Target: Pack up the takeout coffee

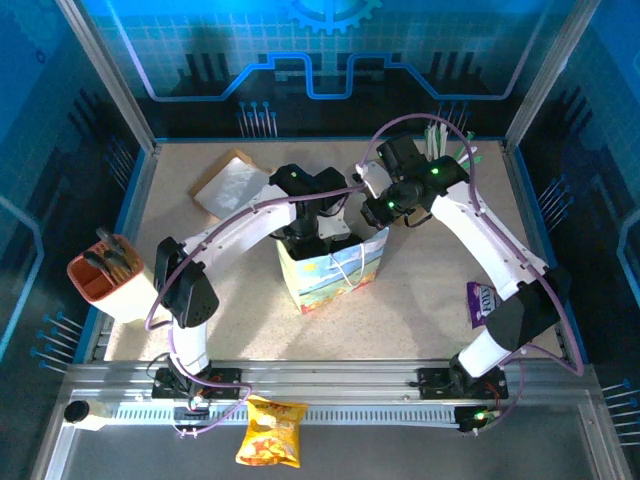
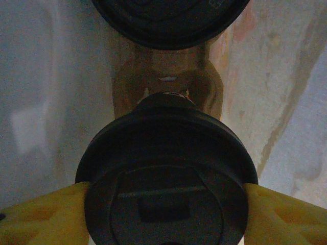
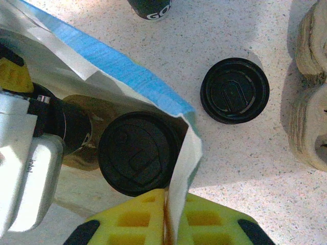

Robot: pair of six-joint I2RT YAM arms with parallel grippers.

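Yellow fingers [image 2: 41, 214] of the left tool [image 2: 166, 209] press both sides of the takeout coffee [image 2: 166, 173], gripping its black lid down inside the paper bag [image 1: 330, 275] on the tabletop [image 1: 430, 300]. Opposite, the right tool [image 3: 166, 219] is pinched narrow on the bag's rim.

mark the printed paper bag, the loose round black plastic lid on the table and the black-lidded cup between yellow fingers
printed paper bag [image 1: 315, 285], top external view, its printed front wall
loose round black plastic lid [image 3: 235, 91], right wrist view, centre of its top
black-lidded cup [image 2: 166, 189], left wrist view, middle of its lid
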